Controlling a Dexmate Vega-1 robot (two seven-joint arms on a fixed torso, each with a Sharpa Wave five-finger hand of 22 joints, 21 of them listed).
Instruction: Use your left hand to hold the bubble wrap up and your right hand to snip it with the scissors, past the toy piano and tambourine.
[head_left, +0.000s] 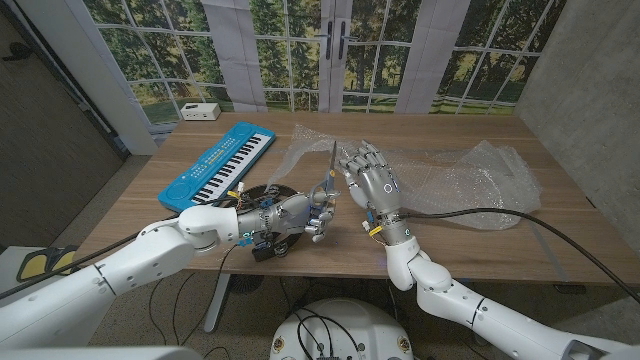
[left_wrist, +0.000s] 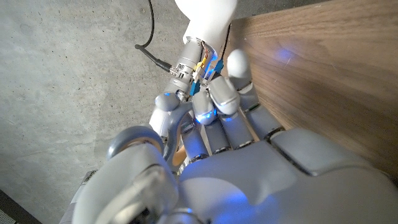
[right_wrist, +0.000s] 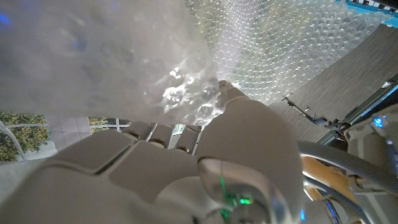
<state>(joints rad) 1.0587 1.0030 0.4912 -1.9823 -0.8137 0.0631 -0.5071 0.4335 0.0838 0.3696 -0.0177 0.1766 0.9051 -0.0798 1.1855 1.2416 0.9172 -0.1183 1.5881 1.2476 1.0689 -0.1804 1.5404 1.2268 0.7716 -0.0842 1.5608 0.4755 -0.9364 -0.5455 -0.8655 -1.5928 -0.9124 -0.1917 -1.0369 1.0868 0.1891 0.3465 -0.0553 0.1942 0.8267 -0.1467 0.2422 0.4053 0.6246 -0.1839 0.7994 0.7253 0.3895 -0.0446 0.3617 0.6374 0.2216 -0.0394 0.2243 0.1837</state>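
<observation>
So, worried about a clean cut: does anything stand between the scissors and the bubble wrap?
Nothing visible does. The scissors stand at the edge of the bubble wrap; the tambourine and toy piano lie aside, by the left hand.

text: none legible | toy piano (head_left: 217, 165), beyond the left robot hand (head_left: 300, 213): no brand or key marks readable | white box (head_left: 200, 112) at the far bench corner: markings too small to tell | robot hand casings: coloured lights, no lettering | bubble wrap (head_left: 470, 170): plain
</observation>
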